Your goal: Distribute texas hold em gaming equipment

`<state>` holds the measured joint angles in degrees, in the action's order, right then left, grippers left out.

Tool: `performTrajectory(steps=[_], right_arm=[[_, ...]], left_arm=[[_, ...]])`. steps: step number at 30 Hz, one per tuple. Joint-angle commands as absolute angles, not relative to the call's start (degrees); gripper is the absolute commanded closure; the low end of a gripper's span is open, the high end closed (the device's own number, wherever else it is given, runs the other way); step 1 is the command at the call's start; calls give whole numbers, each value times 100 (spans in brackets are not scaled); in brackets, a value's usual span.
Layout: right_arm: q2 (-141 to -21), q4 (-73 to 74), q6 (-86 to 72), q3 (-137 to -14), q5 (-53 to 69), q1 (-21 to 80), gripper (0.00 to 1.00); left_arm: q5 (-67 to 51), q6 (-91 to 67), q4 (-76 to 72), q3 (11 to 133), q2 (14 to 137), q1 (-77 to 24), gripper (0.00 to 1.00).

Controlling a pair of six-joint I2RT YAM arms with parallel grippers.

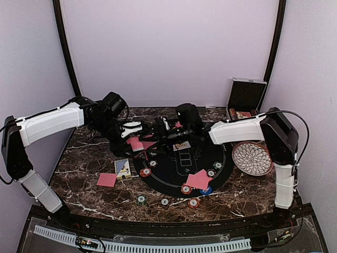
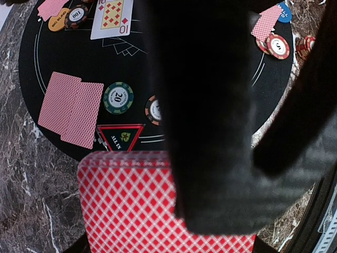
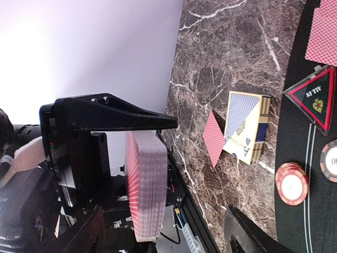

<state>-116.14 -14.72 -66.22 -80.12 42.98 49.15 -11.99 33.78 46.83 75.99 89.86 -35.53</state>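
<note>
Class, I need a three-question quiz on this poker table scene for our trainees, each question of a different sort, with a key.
1. True or false: the left fingers are shut on the deck of red-backed cards.
2. Which face-up card lies on the black mat? A) ace of spades B) ten of diamonds C) king of hearts
3. Fill in: the green chip next to the All In triangle is marked ___.

Key: 1 true; 2 B; 3 20.
</note>
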Motion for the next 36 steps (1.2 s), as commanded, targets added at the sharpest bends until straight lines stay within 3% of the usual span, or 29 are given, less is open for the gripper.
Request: performTrajectory(steps=[1,23,36], right_arm=[[-11850,-1840,-6773,-8348,4506,4990,22],[-12801,-2259,-7336,-9159,4798,5147,22],[-12268,-1357,-6611,-8548,4410,4834,44]], left_arm=[[-1335,3349,4722,7811,8885,-3551,100],[-1336,3366,4755,7854,8885,-3553,100],[-1307,3384,4747,7797,8830,-3553,100]])
